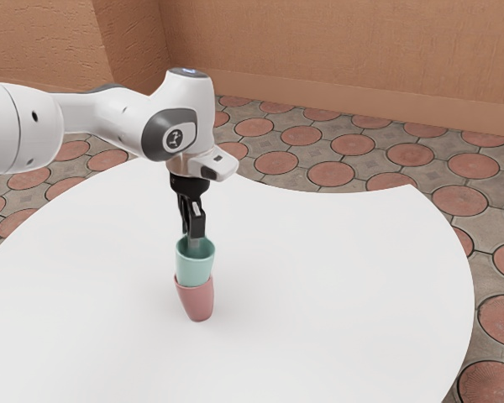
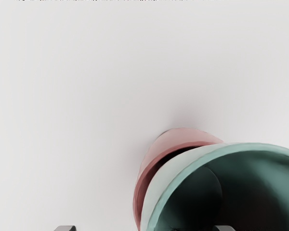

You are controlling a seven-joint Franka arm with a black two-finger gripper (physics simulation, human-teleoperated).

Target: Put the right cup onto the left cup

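Above the pink cup (image 1: 198, 304), the gripper (image 1: 190, 238) stands wide open, holding nothing, astride the rim of the green cup (image 1: 194, 269), which sits in the pink cup's mouth and looks light, stiff, slick, best pinched by its wall.

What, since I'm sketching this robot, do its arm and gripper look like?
The glossy white robot arm has rounded, tubular segments, with dark grey trim and a round logo near the wrist. The black two-finger gripper has slim, angular fingers with grey tips.
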